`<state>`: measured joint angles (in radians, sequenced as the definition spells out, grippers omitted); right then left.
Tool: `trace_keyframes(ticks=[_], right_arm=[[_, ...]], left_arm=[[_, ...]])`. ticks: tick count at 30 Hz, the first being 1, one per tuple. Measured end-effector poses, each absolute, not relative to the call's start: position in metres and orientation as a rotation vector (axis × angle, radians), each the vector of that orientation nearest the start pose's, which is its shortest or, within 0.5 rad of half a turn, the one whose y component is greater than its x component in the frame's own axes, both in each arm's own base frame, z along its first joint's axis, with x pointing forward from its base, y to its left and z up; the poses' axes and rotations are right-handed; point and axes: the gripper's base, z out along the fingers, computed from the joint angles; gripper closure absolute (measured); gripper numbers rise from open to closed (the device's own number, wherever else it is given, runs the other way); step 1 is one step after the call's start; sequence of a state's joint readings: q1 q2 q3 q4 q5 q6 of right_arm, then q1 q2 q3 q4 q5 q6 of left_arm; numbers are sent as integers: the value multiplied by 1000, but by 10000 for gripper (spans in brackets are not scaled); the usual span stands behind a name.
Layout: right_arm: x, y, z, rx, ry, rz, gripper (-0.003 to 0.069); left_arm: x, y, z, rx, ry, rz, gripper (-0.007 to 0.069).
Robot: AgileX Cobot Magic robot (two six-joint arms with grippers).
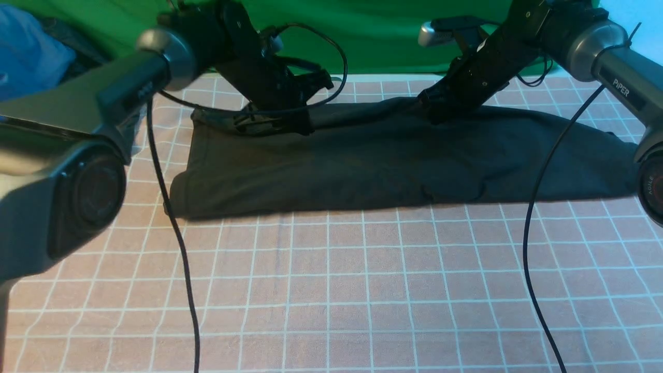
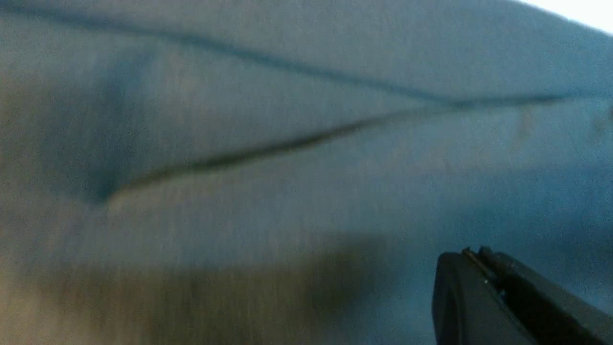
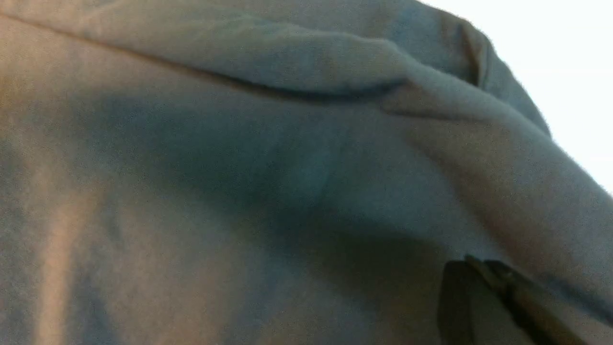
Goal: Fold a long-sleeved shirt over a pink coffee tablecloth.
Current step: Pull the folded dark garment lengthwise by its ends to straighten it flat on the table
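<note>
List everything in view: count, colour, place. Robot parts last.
long-sleeved shirt: 1, black, folded into a long band across the far part of the tablecloth
pink coffee tablecloth: 1, dusty pink with a white grid, under the shirt
green cloth: 1, bright green, at the back
blue fabric: 1, blue, far left
cables: 2, black, one hanging by each arm
left gripper: 1, black, shut, at the shirt's far edge
right gripper: 1, black, shut, at the shirt's far edge

A bright green cloth spans the back. Bunched blue fabric sits far left, and a pale blue surface shows far right.
</note>
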<state>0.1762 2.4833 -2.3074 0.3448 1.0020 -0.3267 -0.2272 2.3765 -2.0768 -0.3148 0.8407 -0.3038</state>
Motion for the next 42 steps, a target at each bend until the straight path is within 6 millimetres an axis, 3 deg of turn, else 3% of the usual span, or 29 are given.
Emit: trace_keyframes(ticks=[6,15,20,23,26,29,32,33,34,37,39,42], right_arm=[[528,120,189,-505,2567,394,617],[527,120,188,-498,2582,400,614],[524,120,187,-511,2609,409,614],[520,120,186,-534,2654,423,614],[516,119,192,-546,2675,431,614],[509,110,225,-543,2661,431,614],[500,99,268,-513,2594,407,614],[500,96,270,-508,2591,402,614],[492,87,295,-481,2555,358,614],[471,68,334,-427,2520,265,614],[465,62,342,-415,2517,242,614],[443,43,357,-362,2535,215,614]], left_arm=[[519,-139,162,-319,2578,-548,610],[533,-133,153,-277,2447,-471,610],[548,-112,164,-329,2325,-457,610],[551,-84,182,-395,2401,-441,610],[545,-70,197,-401,2520,-421,610],[531,-51,233,-344,2655,-386,610],[520,-45,267,-319,2630,-367,610],[518,-44,273,-315,2620,-364,610],[508,-43,295,-306,2590,-364,610],[480,-41,330,-298,2571,-362,610],[469,-41,337,-298,2582,-354,610],[427,-33,339,-337,2664,-264,610]])
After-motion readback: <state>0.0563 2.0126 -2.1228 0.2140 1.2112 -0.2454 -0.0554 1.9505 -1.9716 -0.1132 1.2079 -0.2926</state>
